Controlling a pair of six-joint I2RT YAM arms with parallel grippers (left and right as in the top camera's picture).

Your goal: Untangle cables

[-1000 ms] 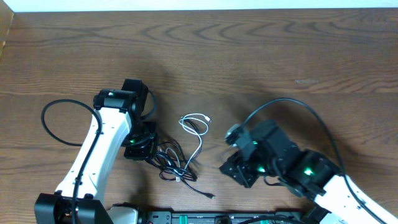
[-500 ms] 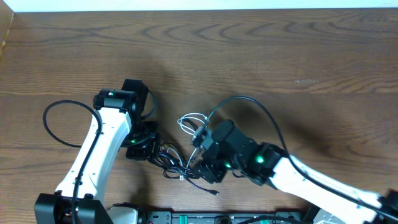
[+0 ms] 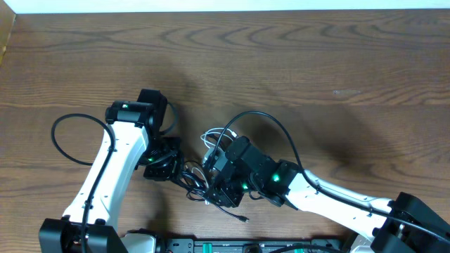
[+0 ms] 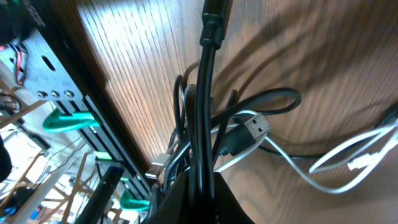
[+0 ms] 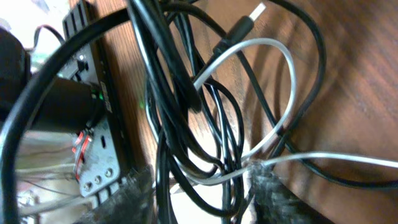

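From my seat, the tangle of thin black rubber cables (image 3: pixel 193 184) lies on the brown wood-grain table (image 3: pixel 316 56) near its front edge, between my two arms. The thin white cable (image 3: pixel 219 135) loops out of the tangle towards the middle of the table.

My left gripper (image 3: pixel 172 173) sits at the left side of the knot. On the left wrist view its fingers are pressed together on a bunch of the black strands. One thicker black strand runs straight up from the pinch. A silver USB plug (image 4: pixel 256 127) lies just to the right of it, and the white cable curls off towards the right edge.

My right gripper (image 3: pixel 222 191) is down on the right side of the knot, over the strands. On the right wrist view its fingers (image 5: pixel 134 196) are spread wide. Several black loops and the white cable pass through the gap between them. I cannot tell whether either pad touches a strand.

A black perforated metal rail (image 5: pixel 99 158) runs along the table's front edge, just beyond the knot.
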